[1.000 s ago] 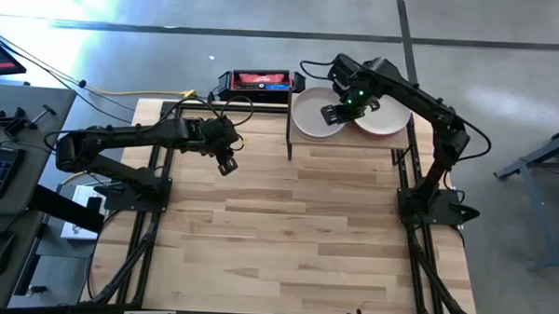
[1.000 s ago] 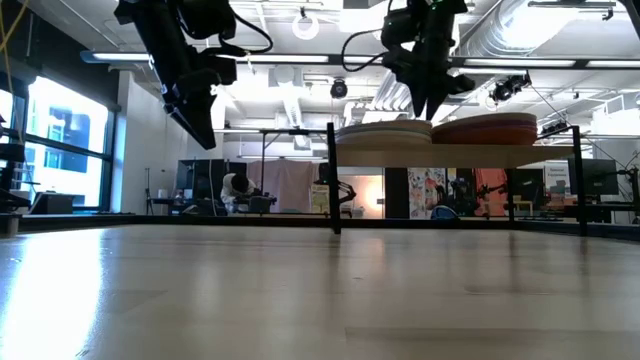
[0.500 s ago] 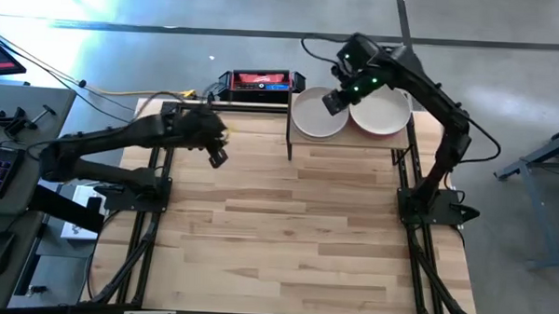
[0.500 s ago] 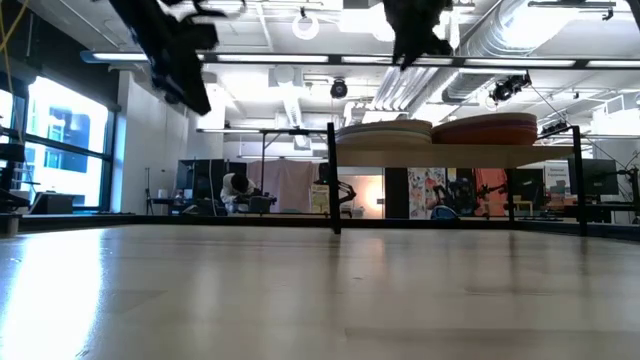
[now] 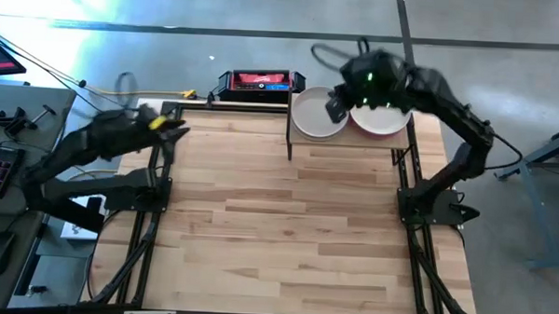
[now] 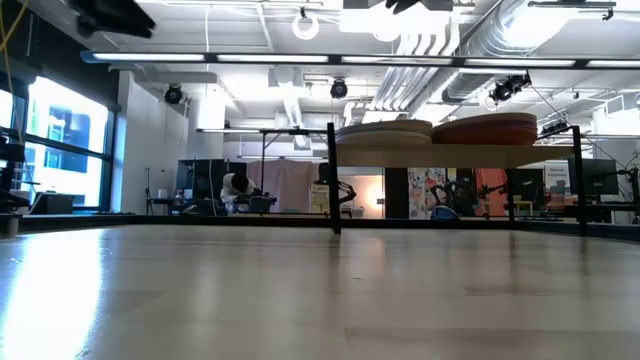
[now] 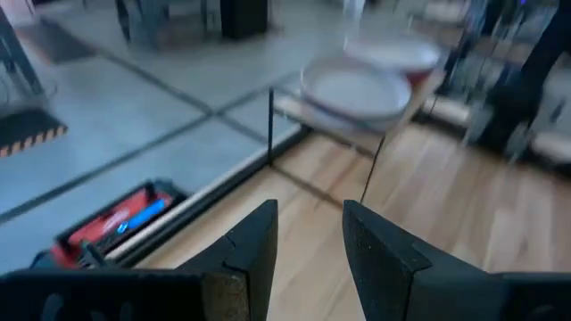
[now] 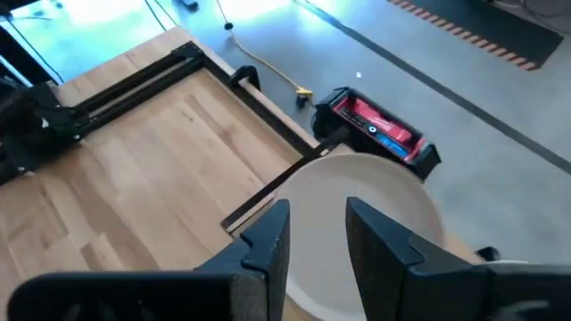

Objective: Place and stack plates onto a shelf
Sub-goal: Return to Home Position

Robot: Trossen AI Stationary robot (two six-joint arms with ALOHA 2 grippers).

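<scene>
Table (image 5: 277, 231): No plate is seen on the boards in front of the shelf (image 6: 460, 156).

Left hand (image 7: 310, 214): It is found well off the shelf's left end, by the table's edge on that side. Its fingers are narrowly parted and nothing is held.

Right hand (image 8: 318, 214): It is held high above the shelf, over the left stack (image 5: 313, 119). Its fingers are narrowly parted as well, and it is empty.

Plates (image 6: 385, 132): All that can be seen are gathered on the shelf in two stacks set side by side, just touching or nearly so. The left stack is topped by an off-white plate. The right stack (image 5: 385, 123) shows a pale top with a reddish rim beneath. How many lie in each cannot be counted.

Black-and-red box (image 5: 259, 82): It is seen just beside the shelf's left end, past the table's far edge.

Change: A second ago the right hand was down close over the left stack, and the left hand hung over the table much nearer the shelf. Both have since been drawn away, and from table height they are now almost lifted out of sight. The stacks have not been disturbed.

Meaning: The stacking is judged to be finished. Only the retreat of both arms to rest appears to be left, and little can go wrong once the shelf has been cleared.
</scene>
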